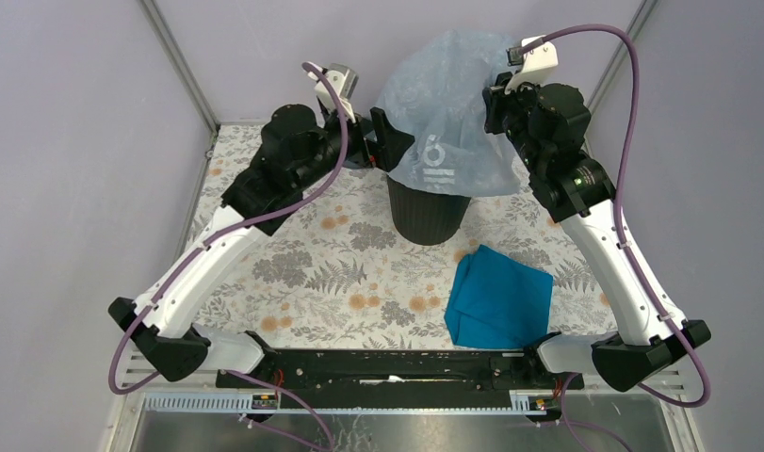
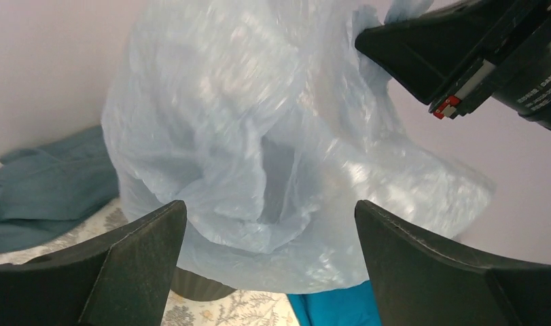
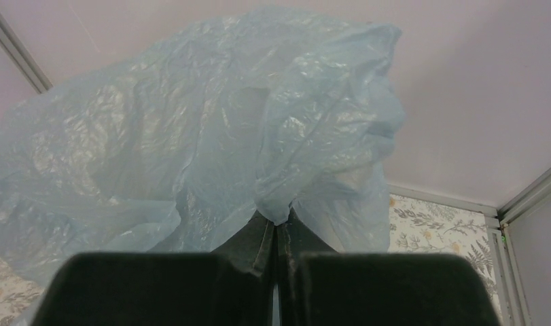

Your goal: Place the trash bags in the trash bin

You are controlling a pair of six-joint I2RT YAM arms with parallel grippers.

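Over the mouth of the trash bin (image 1: 428, 212), at the far middle of the table (image 1: 293, 273), the trash bag (image 1: 448, 113) hangs spread wide. Its lower folds drape past the rim and hide the opening from above. Risk, as we judge it: the bag is broader than the mouth, so lowering it as is would likely just cap the bin or slide off one side, esp. toward the teal cloth (image 1: 498, 297) at near right. The film is thin & slick, so it could slip out of a one-point pinch, and a hard push could tip the bin. Rel. to the tools: the right gripper (image 3: 278, 227) sits at the bag's right edge, fingers closed tight on a small gathered knot of film, w/ the rest ballooning up and away from it. The left gripper (image 2: 269, 210) is at the bag's left side, jaws spread wide and holding nothing. Film fills the view between them, but we can't tell whether it actually touches. A grey-blue cloth (image 2: 48, 176) lies on the table beyond.
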